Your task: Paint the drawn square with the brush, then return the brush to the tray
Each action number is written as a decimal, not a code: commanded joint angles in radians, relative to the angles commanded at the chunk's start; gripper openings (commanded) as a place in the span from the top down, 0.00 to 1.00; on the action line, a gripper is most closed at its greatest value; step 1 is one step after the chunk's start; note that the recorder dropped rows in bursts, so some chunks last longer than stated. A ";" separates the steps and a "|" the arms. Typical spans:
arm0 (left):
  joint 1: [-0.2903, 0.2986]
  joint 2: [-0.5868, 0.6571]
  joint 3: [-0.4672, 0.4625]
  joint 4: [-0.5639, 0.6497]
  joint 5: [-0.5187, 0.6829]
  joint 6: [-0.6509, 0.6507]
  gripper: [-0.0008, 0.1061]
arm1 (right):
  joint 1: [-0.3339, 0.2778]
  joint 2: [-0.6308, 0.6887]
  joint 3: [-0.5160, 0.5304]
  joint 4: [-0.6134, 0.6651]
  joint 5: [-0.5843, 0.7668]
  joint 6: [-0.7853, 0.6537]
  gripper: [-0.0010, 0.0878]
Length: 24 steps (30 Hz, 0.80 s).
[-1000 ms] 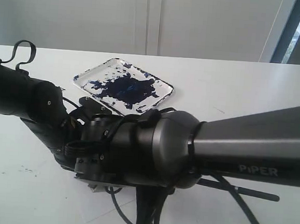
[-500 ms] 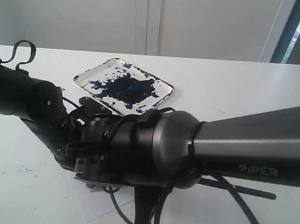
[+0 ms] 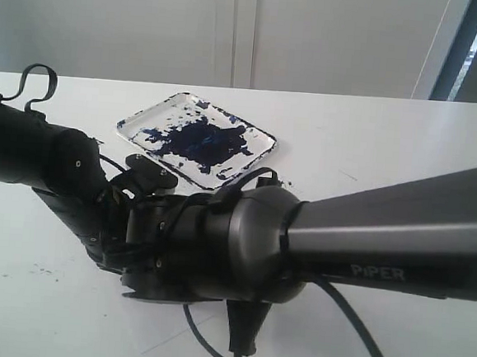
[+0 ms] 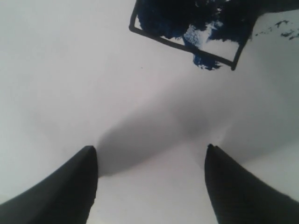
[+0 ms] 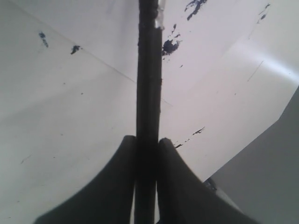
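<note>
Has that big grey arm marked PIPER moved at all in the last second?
Yes. Measured against the tray, which has not shifted, the right arm has slid leftward in the exterior view, its lettering now nearer the middle.

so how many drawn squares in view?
1. The drawn square shows only in the left wrist view, ahead of the left gripper, largely blotched dark blue. Much of the exterior view is blocked, so more may be hidden.
</note>
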 joint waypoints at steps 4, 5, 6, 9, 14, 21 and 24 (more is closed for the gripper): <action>0.000 0.000 0.000 0.000 0.000 0.000 0.35 | 0.000 0.000 0.000 0.034 -0.028 0.000 0.99; 0.000 0.000 0.000 0.000 -0.002 0.000 0.35 | 0.000 0.000 0.000 0.037 -0.031 0.000 0.99; 0.000 0.000 0.000 0.000 -0.002 0.000 0.35 | 0.000 0.000 0.000 0.037 -0.031 0.000 0.99; 0.000 0.000 0.000 0.000 -0.004 0.000 0.35 | 0.001 0.000 0.000 0.041 -0.049 0.000 0.99; 0.000 0.000 0.000 0.000 -0.004 0.000 0.35 | 0.001 0.000 0.000 0.064 -0.088 0.000 0.99; 0.000 0.000 0.000 0.000 -0.008 0.000 0.35 | 0.005 0.000 -0.002 0.070 -0.117 -0.002 0.99; 0.000 0.000 0.000 0.000 -0.008 0.000 0.35 | 0.009 0.000 -0.002 0.039 -0.078 -0.002 0.99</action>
